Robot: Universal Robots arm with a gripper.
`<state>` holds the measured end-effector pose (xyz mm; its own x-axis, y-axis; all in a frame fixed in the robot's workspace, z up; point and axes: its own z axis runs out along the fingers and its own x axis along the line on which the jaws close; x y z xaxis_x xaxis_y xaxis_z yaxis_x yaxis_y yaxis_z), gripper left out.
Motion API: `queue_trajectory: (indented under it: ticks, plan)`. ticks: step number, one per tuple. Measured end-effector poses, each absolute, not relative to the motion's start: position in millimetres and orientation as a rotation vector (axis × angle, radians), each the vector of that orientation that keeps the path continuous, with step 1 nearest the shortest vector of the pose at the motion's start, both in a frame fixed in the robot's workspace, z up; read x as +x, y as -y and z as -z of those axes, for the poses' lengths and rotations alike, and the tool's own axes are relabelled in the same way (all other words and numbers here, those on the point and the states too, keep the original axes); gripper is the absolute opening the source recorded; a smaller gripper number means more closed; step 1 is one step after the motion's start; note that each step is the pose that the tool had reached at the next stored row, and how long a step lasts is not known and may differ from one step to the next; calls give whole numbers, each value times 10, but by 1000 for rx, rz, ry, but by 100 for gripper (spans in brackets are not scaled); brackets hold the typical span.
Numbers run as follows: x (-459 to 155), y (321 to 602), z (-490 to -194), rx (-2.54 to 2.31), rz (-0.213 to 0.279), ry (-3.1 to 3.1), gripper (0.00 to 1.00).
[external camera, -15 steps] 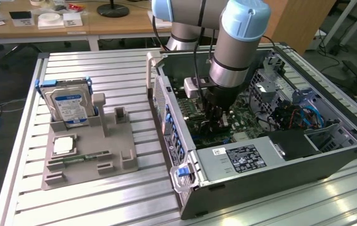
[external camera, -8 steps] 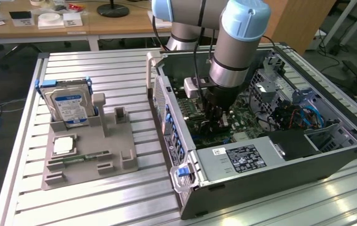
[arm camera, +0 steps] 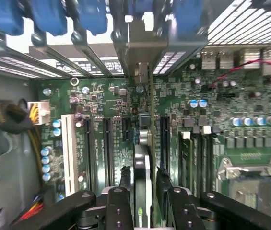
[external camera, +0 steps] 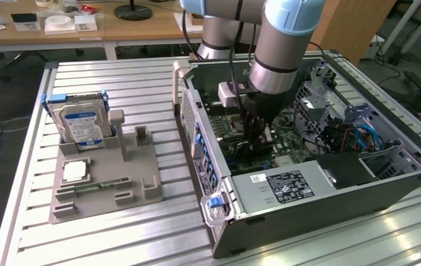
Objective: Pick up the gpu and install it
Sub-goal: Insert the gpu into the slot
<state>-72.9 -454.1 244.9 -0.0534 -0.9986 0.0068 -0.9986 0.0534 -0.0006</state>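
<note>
My gripper (external camera: 258, 141) reaches down into the open computer case (external camera: 218, 138), over the green motherboard (arm camera: 221, 110). Between its black fingers (arm camera: 123, 179) stands the gpu (arm camera: 142, 165), edge-on as a thin dark slab, and the gripper (arm camera: 143, 184) is part open around it. The card's silver end bracket (arm camera: 145, 52) points at the case's rear slot openings. The card stands upright among the black expansion slots (arm camera: 107, 143). Whether its lower edge sits in a slot is hidden.
A white slot (arm camera: 69, 153) and yellow power wires (arm camera: 32, 120) lie to one side of the card, the CPU socket (arm camera: 250, 177) to the other. The power supply (external camera: 284, 185) fills the case's near end. A grey fixture (external camera: 106, 177) holds a hard drive (external camera: 83, 124) and memory stick (external camera: 92, 187).
</note>
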Motion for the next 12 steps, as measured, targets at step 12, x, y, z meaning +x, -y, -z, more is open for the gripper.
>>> queue_trajectory:
  ticks: [12]
  plan:
    - [-731, 4540, -2791, 2161, -13, 2279, 34]
